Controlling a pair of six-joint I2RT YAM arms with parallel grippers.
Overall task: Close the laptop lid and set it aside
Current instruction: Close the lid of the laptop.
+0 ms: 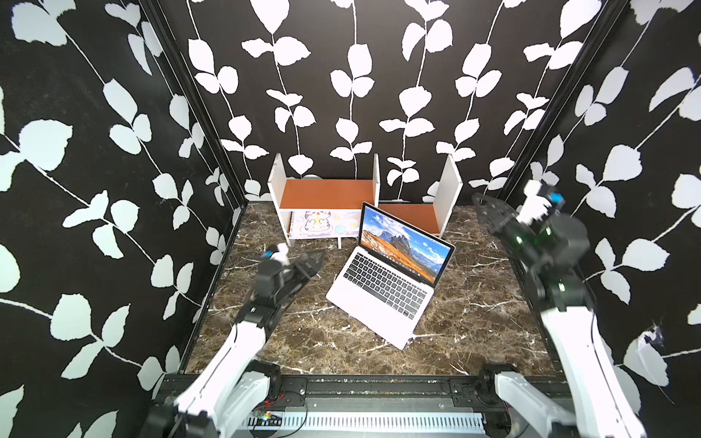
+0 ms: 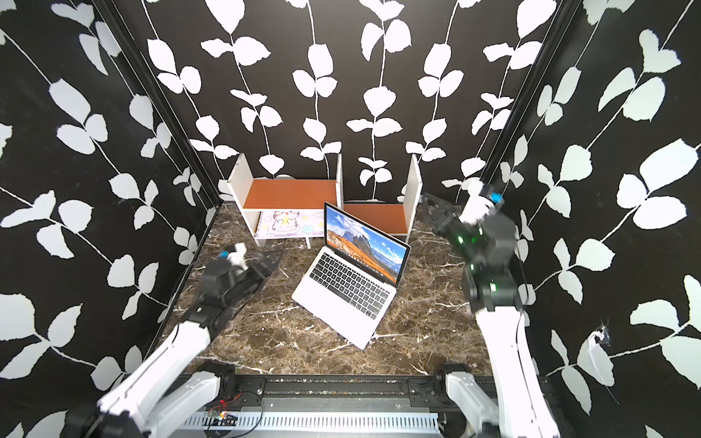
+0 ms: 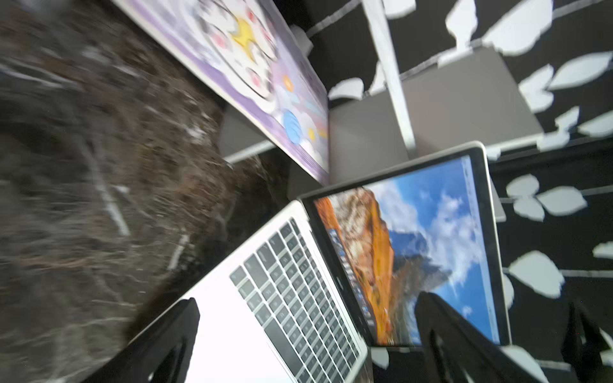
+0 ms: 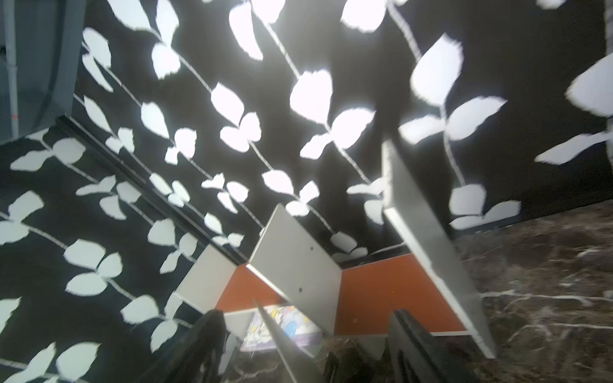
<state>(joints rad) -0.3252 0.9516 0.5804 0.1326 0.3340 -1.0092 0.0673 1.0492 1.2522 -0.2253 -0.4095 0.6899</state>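
Both grippers are clear of the open laptop (image 1: 383,282) at mid-table (image 1: 474,326), its hinge slanting near-right to far-left. The left gripper (image 1: 313,259), wide and empty, sits left of the keyboard. The right gripper (image 1: 481,208), parted and empty, hovers far-right, nearer the raised lid (image 1: 406,242).

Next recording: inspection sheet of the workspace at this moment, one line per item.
Surface: brown marble table, no spills seen.
Job's things: laptop open, askew mid-table; lid up.
Clutter: shelf at the back; notebook standing in its lower left bay.
Grippers: left gripper open, beside the laptop, apart from it; right gripper open, high near the shelf's right end, empty.
Cables: wires at the front rail.
Surroundings: leaf-print walls on three sides.
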